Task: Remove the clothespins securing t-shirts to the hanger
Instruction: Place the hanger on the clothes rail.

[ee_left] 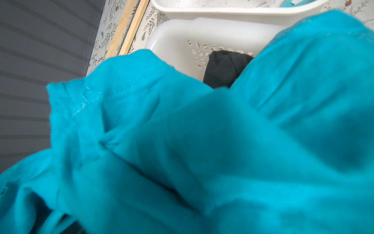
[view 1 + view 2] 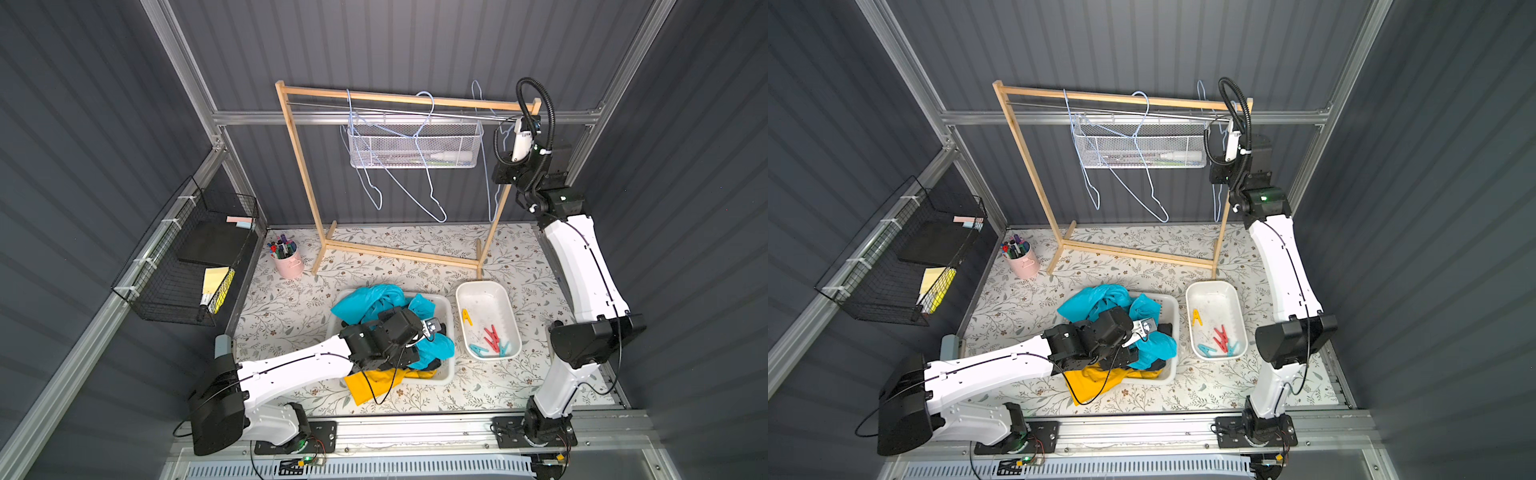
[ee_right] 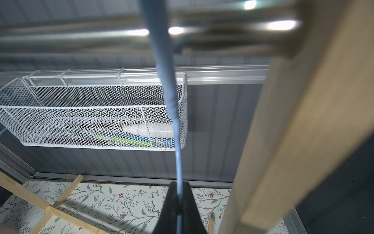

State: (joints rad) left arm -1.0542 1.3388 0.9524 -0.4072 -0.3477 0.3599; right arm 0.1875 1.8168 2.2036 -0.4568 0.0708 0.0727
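Right claw (image 3: 179, 187) is pinched shut on the blue wire hanger (image 3: 171, 105) up at 1 o'clock on the wooden rack (image 2: 300, 166), probably steadying it on the rail. Left claw (image 2: 430, 328) hangs spread wide over the teal shirt (image 2: 374, 299) in the basket (image 2: 449, 309). Clothespins (image 2: 492, 338) lie in the tray (image 2: 463, 293), 3 o'clock of the basket. Looks far from done.

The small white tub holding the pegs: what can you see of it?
The small white tub is a shallow, rounded-rectangle tray, plastic by its look, open-topped, lying flat on the floral table close beside the laundry basket. Inside lie five loose clothespins: one yellow, two red, two teal. Its far end is bare.
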